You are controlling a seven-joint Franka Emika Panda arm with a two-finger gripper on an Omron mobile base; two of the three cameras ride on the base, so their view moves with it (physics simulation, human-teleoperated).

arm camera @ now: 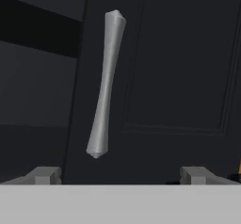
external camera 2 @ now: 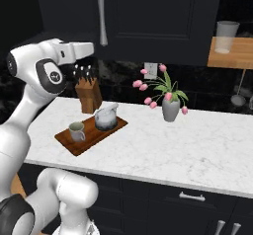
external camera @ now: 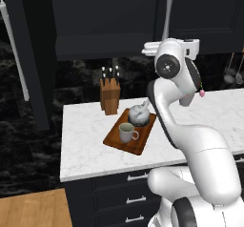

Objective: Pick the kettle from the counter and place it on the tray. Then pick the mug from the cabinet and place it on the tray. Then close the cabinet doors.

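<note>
Knife block, flower vase, glass

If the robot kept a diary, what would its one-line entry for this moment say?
kettle and mug: on tray | gripper: open, facing right door's handle | left door: open

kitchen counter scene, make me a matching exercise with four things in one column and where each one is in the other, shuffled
Things:
1. kettle
2. mug
3. knife block
4. vase of pink flowers

Places:
A. on the counter, right of the tray
B. on the tray's near end
C. on the counter just behind the tray
D. on the tray's far end

Pairs: 1-D, 2-B, 3-C, 4-A
</note>
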